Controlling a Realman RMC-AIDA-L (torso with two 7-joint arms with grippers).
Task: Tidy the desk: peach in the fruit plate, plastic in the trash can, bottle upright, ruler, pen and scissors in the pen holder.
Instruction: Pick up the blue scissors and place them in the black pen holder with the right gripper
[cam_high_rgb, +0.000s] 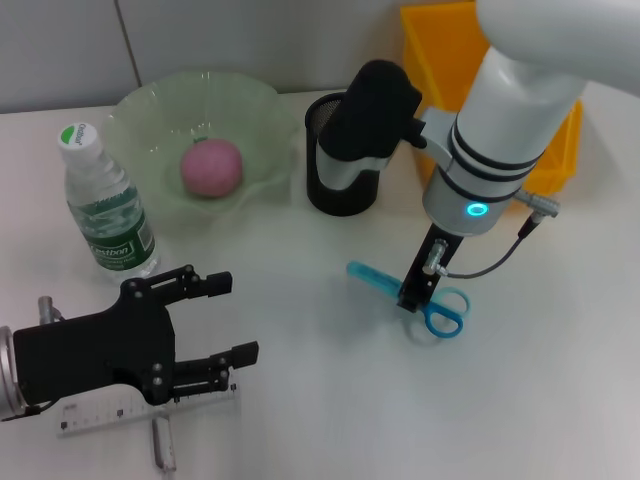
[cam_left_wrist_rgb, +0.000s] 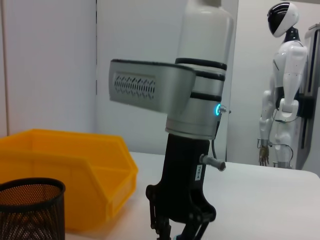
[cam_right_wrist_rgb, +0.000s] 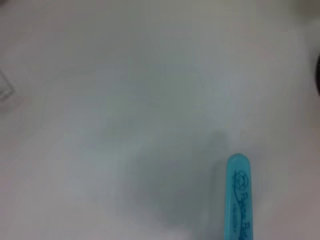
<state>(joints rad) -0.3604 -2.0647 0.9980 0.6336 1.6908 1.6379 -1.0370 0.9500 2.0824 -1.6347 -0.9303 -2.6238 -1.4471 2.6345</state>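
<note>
The bottle (cam_high_rgb: 106, 207), beyond the left gripper (cam_high_rgb: 222, 318), bears a green label with white lettering too small to read. The scissors' (cam_right_wrist_rgb: 239, 197) blue sheath at the right gripper (cam_high_rgb: 412, 301) carries dark script, illegible. The ruler (cam_high_rgb: 140, 408) shows only unreadable tick marks.

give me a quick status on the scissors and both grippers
Right gripper down on blue scissors, grip unconfirmed. Left gripper open, hovering above ruler. Pen holder path unobstructed.

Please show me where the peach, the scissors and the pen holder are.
peach (cam_high_rgb: 210, 167): head view, middle of the fruit.
scissors (cam_high_rgb: 445, 316): head view, blue handle ring.
pen holder (cam_high_rgb: 322, 193): head view, mesh wall beside the arm.
</note>
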